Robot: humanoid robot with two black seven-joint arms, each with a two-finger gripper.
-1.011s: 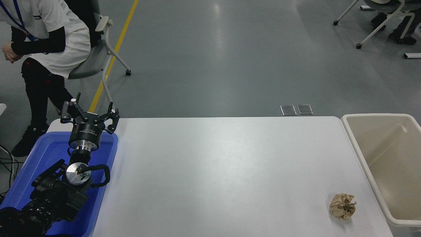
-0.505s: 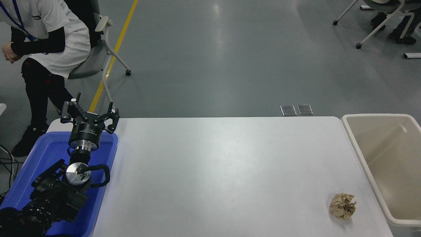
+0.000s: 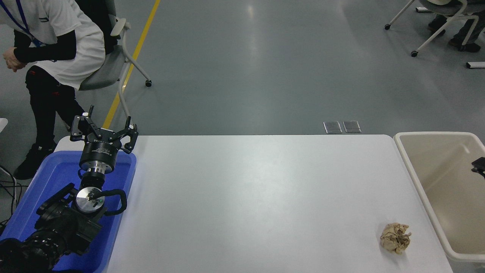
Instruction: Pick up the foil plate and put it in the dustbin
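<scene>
Foil plate: it shows nowhere in the head view, neither on the table nor in the visible part of either container.
Dustbin: the beige dustbin [image 3: 454, 254] stands against the table's right end, its thick rim level with the tabletop and its smooth inner walls lit.
Right gripper: only a small black tip of the right gripper [image 3: 479, 166] pokes in at the right edge, over the dustbin's opening; too little of it shows to tell whether its fingers are spread or closed, or whether it carries anything.
Left gripper: the left gripper [image 3: 103, 131] is at the lower left, over the far end of the blue tub [image 3: 22, 212], fingers spread wide and holding nothing.
Left arm: it rises from the bottom-left corner along the tub, wrist pointing away from the camera.
Paper ball: a crumpled tan paper ball [image 3: 395, 237] lies on the white table [image 3: 257, 197] near its right front corner, just beside the dustbin's rim but apart from it.
Person: a person [image 3: 49, 49] in a white shirt and black sleeves leans forward from a chair [image 3: 113, 64] beyond the table's far left corner.
</scene>
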